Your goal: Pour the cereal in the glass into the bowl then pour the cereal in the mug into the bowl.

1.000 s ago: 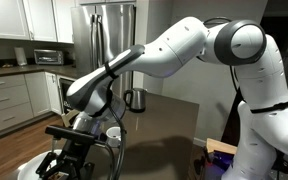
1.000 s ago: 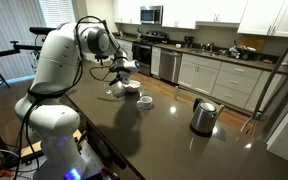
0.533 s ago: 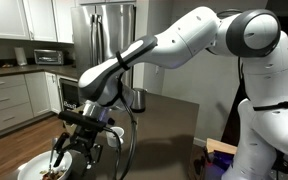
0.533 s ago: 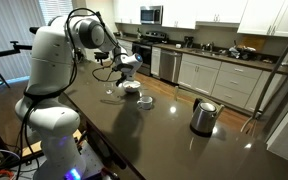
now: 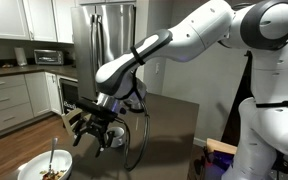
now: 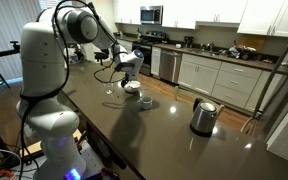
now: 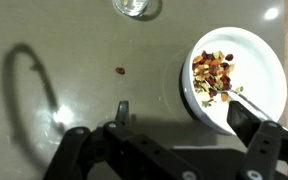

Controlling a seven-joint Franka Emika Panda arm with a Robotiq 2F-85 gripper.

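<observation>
The white bowl (image 7: 246, 82) holds a small heap of reddish-brown cereal (image 7: 214, 72) and a thin metal spoon (image 7: 246, 96). It lies at the right of the wrist view and also shows in both exterior views (image 5: 32, 170) (image 6: 132, 87). The clear glass (image 7: 136, 6) stands upright at the top edge of the wrist view and looks empty. It also shows in an exterior view (image 6: 111, 92). The small white mug (image 6: 145, 100) stands next to the bowl. My gripper (image 7: 187, 115) is open and empty. It hovers above the counter beside the bowl, as both exterior views show (image 5: 99, 135) (image 6: 129, 62).
One loose cereal bit (image 7: 120, 70) lies on the dark counter (image 6: 174, 140) left of the bowl. A shiny jug (image 6: 203, 116) with a dark handle stands farther along the counter. Kitchen cabinets and a fridge (image 5: 109, 40) stand behind.
My gripper has risen from low over the bowl and moved away from it, with the arm drawing back. The bowl, glass and mug have stayed in place.
</observation>
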